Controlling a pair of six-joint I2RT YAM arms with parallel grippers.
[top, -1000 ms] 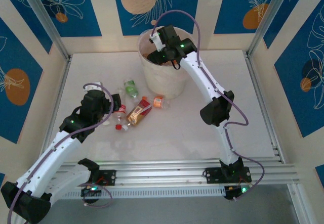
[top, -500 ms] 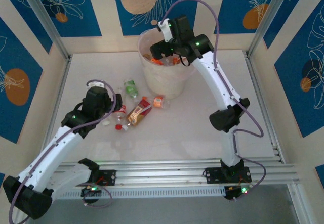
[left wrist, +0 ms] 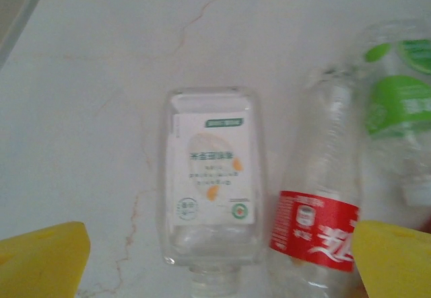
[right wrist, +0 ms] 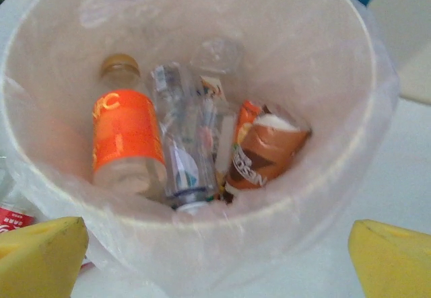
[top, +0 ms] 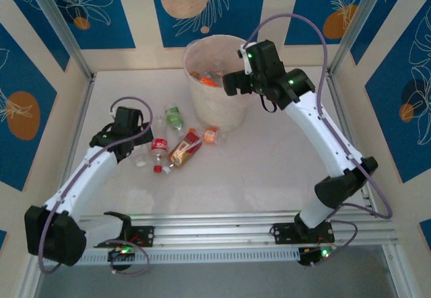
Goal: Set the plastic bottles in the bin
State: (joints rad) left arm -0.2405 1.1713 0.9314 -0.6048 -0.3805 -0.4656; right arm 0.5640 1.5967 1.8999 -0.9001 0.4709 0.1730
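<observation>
Bottles are split between two places. Inside the bin [right wrist: 303, 42], at the far middle of the table [top: 269, 170], an orange-label bottle [right wrist: 126, 140], a crumpled clear bottle [right wrist: 180, 143] and a brown-label bottle [right wrist: 264, 146] lie heaped together, with a thin liner [right wrist: 108, 251] folded over the rim. The others lie on the table to the left of the bin's foot: a green-label bottle [top: 174, 118], a red-label bottle [top: 159, 146], a bronze-label bottle [top: 185, 149] and, nearest the bin, a small orange bottle [top: 211, 134]. A flat white-label bottle [left wrist: 212, 177] lies on its side just beside the red-label one. The left gripper [left wrist: 215, 261] hangs above the white-label bottle, its yellow fingers [left wrist: 40, 257] spread wide to either side and not closed on it. One of them just meets the side of the red-label bottle's label in the wrist view. The right gripper [right wrist: 215, 257] hovers at the bin's rim, fingers wide apart with nothing between them.
</observation>
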